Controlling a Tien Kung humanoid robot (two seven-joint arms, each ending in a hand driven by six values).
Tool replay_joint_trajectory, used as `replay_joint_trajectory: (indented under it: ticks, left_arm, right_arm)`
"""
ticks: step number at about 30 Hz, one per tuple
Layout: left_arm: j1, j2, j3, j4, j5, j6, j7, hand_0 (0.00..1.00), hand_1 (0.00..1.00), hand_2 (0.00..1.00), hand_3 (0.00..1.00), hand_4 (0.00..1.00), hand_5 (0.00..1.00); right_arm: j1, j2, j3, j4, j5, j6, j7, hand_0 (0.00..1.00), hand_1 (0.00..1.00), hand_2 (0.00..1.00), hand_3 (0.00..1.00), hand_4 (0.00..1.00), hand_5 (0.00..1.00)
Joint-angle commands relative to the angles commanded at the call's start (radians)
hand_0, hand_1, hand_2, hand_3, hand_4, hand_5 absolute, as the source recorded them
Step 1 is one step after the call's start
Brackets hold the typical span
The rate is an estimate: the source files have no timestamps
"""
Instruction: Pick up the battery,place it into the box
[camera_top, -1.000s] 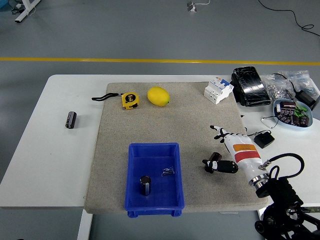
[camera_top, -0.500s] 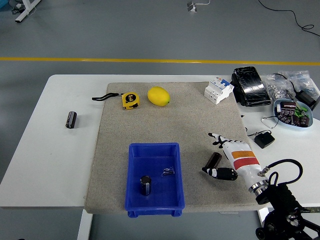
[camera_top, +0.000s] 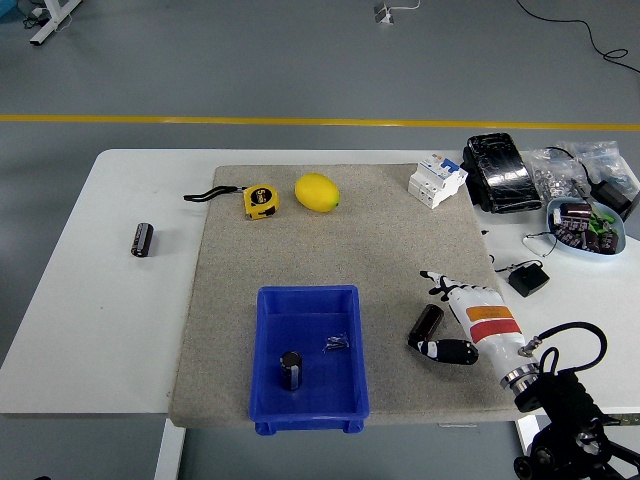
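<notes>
A dark cylindrical battery (camera_top: 427, 323) lies on its side on the beige mat (camera_top: 380, 240), right of the blue box (camera_top: 308, 303). My right hand (camera_top: 440, 315), white with black fingertips, comes in from the lower right. It is open, with its thumb just below the battery and its fingers (camera_top: 436, 281) stretched out above it. The hand does not grip the battery. A second battery (camera_top: 290, 370) stands upright inside the box beside a small dark item (camera_top: 336, 343). A third battery (camera_top: 143, 239) lies on the white table at the far left. My left arm is out of view.
A yellow tape measure (camera_top: 260, 200) and a lemon (camera_top: 316, 192) lie at the back of the mat. A white breaker (camera_top: 437, 179), a black pack (camera_top: 501, 172), a small black adapter (camera_top: 527, 279) and a bowl of parts (camera_top: 583, 224) crowd the right side.
My right hand has drawn back a little toward the lower right. The battery, half covered by the hand before, now lies in plain view on the mat.
</notes>
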Motion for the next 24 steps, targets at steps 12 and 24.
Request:
replay_joint_trajectory:
  ticks: [12, 24]
  left_arm:
    - [0.003, -0.001, -0.001, -0.002, 0.006, -0.003, -0.002, 0.687, 0.658, 0.685, 0.611, 0.616, 0.657]
    - [0.003, 0.0, -0.004, -0.004, 0.016, -0.01, -0.002, 0.688, 0.662, 0.685, 0.611, 0.616, 0.657]
  right_arm:
    - [-0.003, 0.002, -0.014, -0.032, 0.021, -0.023, 0.02, 0.392, 0.563, 0.65, 0.807, 0.998, 0.363]
    - [-0.003, 0.003, -0.023, -0.038, 0.035, -0.043, 0.029, 0.334, 0.491, 0.563, 0.78, 0.998, 0.329]
